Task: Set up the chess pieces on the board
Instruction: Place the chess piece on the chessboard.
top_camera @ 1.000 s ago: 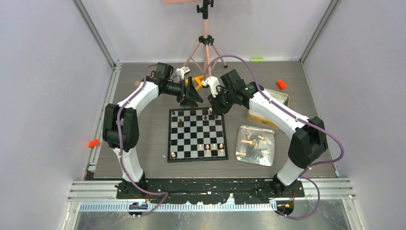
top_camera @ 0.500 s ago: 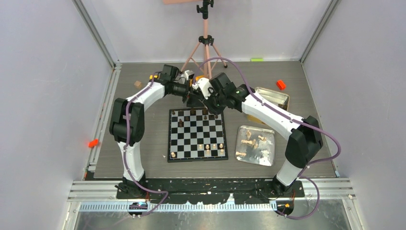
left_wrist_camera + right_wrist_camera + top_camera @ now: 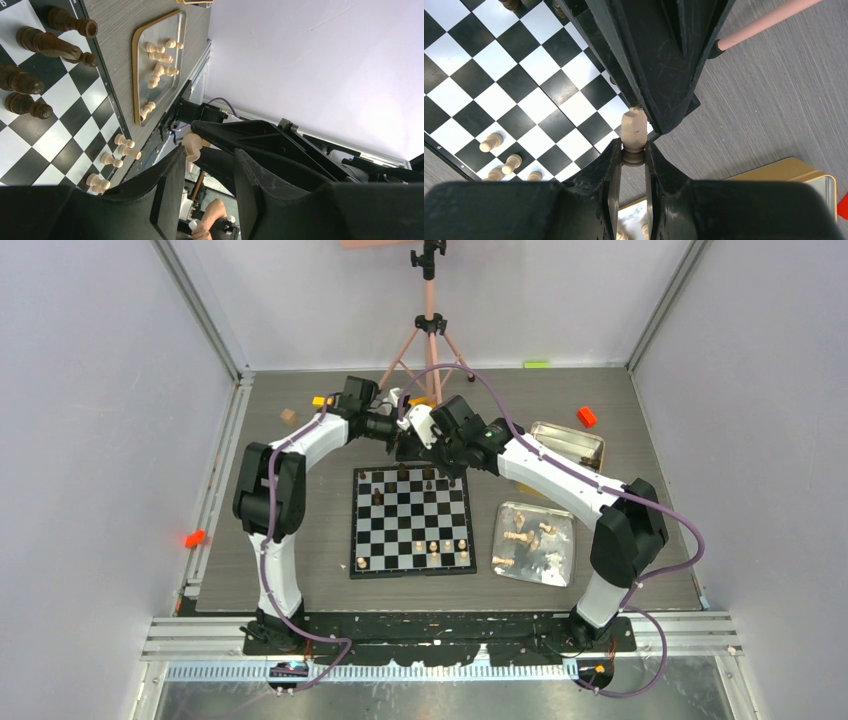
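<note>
Above the board's [image 3: 415, 515] far edge, the two grippers meet tip to tip. My right gripper [image 3: 633, 150] is shut on the base of a light tan chess piece [image 3: 634, 127]. My left gripper [image 3: 209, 155] faces it with jaws still apart. The piece's head [image 3: 192, 145] lies against the tip of one left finger [image 3: 170, 185]. In the top view the left gripper [image 3: 400, 445] and right gripper [image 3: 428, 452] overlap and hide the piece. Dark pieces [image 3: 402, 474] stand along the far row, light ones [image 3: 433, 548] along the near row.
A silver tray [image 3: 565, 540] right of the board holds several light pieces. A gold-rimmed tin [image 3: 570, 445] sits behind it. A tripod [image 3: 430, 330] stands at the back. Coloured blocks lie around: red [image 3: 587, 417], orange [image 3: 194, 538], yellow [image 3: 322, 400].
Both arms have swung inward over the board's far edge until the grippers met. The left gripper's jaws have narrowed around the piece in the right gripper.
</note>
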Robot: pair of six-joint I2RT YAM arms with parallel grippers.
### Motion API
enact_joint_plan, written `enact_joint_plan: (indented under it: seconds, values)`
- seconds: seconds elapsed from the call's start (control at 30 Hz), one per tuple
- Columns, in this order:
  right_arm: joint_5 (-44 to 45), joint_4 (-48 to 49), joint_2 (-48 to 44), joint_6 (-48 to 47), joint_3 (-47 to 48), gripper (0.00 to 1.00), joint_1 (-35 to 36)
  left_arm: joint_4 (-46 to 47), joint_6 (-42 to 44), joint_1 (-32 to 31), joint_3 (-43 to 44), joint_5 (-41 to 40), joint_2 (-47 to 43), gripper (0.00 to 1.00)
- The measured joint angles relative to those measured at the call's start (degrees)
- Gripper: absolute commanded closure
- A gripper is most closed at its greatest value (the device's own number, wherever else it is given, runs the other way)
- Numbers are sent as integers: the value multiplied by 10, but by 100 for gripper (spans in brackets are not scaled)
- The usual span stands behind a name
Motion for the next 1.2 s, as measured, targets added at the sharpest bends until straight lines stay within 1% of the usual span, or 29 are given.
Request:
enact_joint_plan:
  seconds: [0.23,0.43,0.63,0.67,0.8,0.97,1.03,1.13,1.2]
  values:
    - [12,2,0,0,0,99,0,10,-11,-2,-5,0,10,57]
    - [16,3,0,0,0,99,0,19,-23,-5,-8,2,14,60]
    - [16,7,1,0,1,99,0,42,-40,-11,-14,4,14,69]
    - [17,7,2,0,2,99,0,48,-43,-11,-17,5,14,72]
    - [21,9,2,0,3,99,0,62,-56,-12,-26,5,14,79]
    - [27,10,2,0,5,99,0,79,-71,-13,-32,5,14,86]
    - [29,10,2,-1,5,99,0,86,-75,-13,-34,4,14,90]
    - [31,10,2,0,6,95,0,94,-85,-13,-37,5,14,100]
    - [33,10,2,0,6,88,0,102,-89,-14,-38,5,15,100]
